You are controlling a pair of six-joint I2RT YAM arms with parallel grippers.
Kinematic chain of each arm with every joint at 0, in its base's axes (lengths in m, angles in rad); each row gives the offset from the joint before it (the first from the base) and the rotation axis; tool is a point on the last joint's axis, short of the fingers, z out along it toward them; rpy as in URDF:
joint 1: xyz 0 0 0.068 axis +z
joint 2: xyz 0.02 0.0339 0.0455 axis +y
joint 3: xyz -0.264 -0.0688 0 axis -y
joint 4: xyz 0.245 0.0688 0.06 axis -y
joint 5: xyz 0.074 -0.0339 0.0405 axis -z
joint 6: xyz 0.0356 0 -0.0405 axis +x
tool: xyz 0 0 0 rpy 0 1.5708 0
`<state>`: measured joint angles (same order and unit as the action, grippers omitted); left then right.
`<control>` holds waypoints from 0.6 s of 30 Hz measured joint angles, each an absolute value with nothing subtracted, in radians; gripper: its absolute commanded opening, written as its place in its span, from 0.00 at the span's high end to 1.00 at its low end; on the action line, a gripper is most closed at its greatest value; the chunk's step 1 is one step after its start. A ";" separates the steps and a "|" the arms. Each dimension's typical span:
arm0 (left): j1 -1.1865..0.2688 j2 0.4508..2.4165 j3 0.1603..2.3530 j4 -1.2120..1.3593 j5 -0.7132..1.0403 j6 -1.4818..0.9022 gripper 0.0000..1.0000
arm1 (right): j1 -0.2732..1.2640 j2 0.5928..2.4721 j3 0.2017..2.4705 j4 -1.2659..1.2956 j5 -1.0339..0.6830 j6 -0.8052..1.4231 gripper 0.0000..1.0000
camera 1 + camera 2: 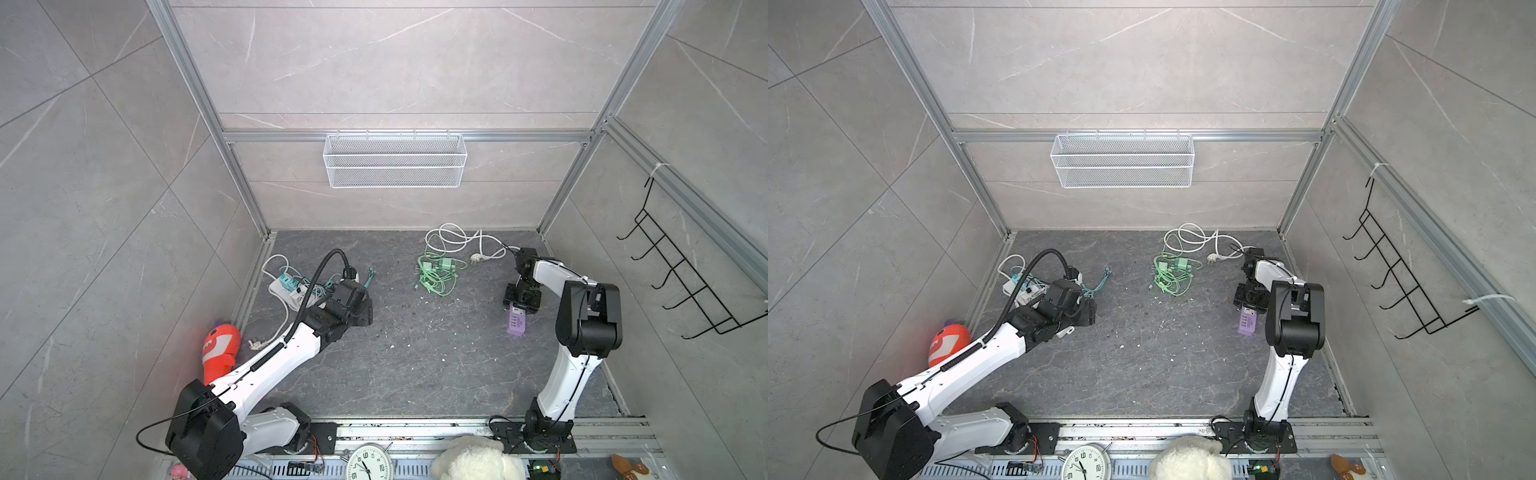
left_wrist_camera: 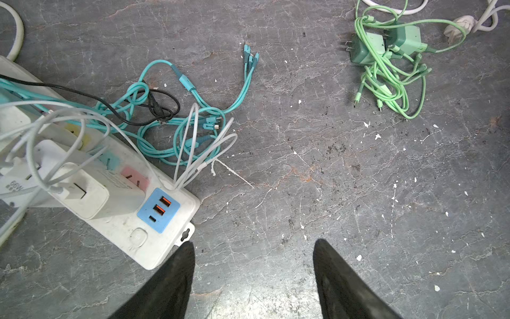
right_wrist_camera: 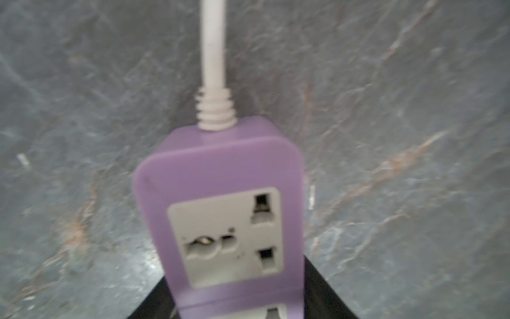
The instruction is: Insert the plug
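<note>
Straddling the socket strip (image 3: 220,171) by its long sides, right jaws' clamp was unclear; left jaws stood spread. Strip judged light, slick.

A purple socket strip (image 1: 516,328) with pale grey sockets is seen at the right side of the dark desk (image 1: 415,353), sockets turned upward. Its white cord (image 3: 212,41) is coiled toward the back, where the white plug (image 1: 475,258) is laid loose, unplugged.

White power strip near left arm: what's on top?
A white charger block stands on it; white cables and teal cables drape across. Sockets under the block are hidden; blue USB panel is bare.
</note>
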<state>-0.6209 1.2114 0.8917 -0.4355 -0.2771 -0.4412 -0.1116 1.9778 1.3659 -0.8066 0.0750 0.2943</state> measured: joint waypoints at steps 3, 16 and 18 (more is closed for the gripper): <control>-0.621 1.211 0.891 -0.434 -0.277 -0.442 0.29 | -0.099 1.937 1.308 -0.773 0.016 0.319 0.47; -0.621 1.240 0.877 -0.368 -0.210 -0.456 0.29 | 0.261 1.864 1.198 -0.671 -0.038 0.653 0.46; -0.621 1.240 0.868 -0.338 -0.182 -0.456 0.29 | 0.329 1.864 1.196 -0.641 -0.043 0.729 0.46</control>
<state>-0.6209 1.2404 0.8684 -0.3382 -0.1822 -0.4561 0.3294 1.8645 1.1965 -0.6415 -0.0433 0.7288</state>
